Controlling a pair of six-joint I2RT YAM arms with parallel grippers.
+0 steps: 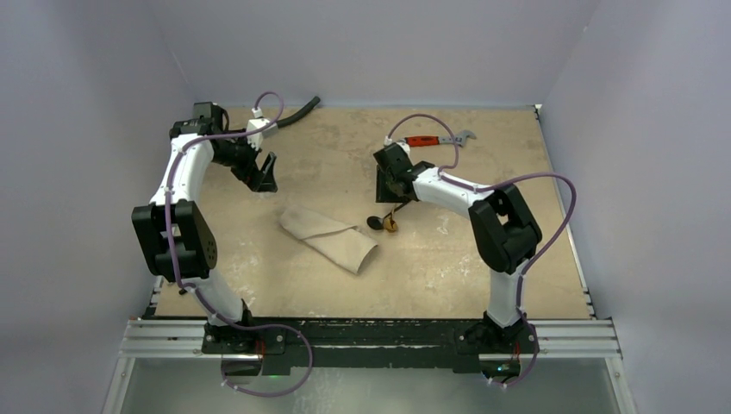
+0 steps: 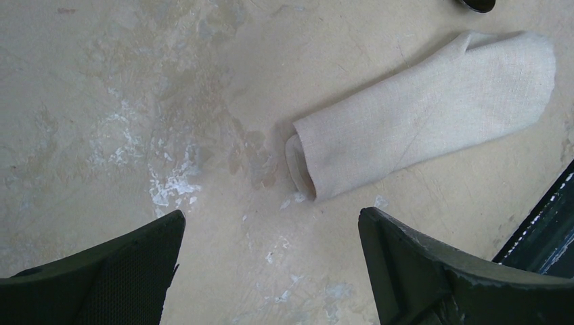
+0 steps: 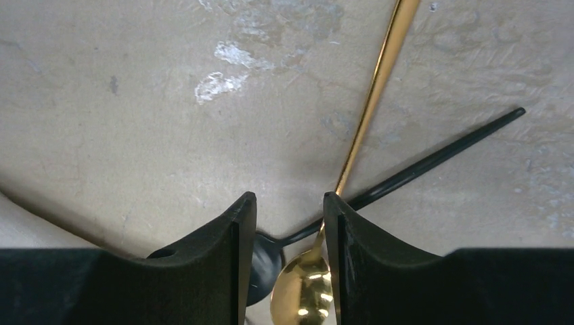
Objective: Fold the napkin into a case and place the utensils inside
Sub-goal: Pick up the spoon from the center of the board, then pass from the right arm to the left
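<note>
The napkin (image 1: pixel 328 236) lies folded into a long narrow band mid-table; in the left wrist view (image 2: pixel 433 108) its rolled end points at my fingers. My left gripper (image 1: pixel 263 179) (image 2: pixel 271 217) is wide open and empty, hovering up-left of the napkin. A gold spoon (image 1: pixel 392 226) (image 3: pixel 369 101) and a black spoon (image 1: pixel 376 222) (image 3: pixel 433 159) lie crossed just right of the napkin. My right gripper (image 1: pixel 390 197) (image 3: pixel 290 196) is over their bowls, jaws a narrow gap apart. The gold bowl shows between the fingers, and I cannot tell if they touch it.
A red-handled wrench (image 1: pixel 440 140) lies at the back right. A curved black hose (image 1: pixel 297 112) lies at the back left. The table's dark near rail (image 2: pixel 541 223) shows at the right of the left wrist view. Walls enclose the tabletop (image 1: pixel 483 276).
</note>
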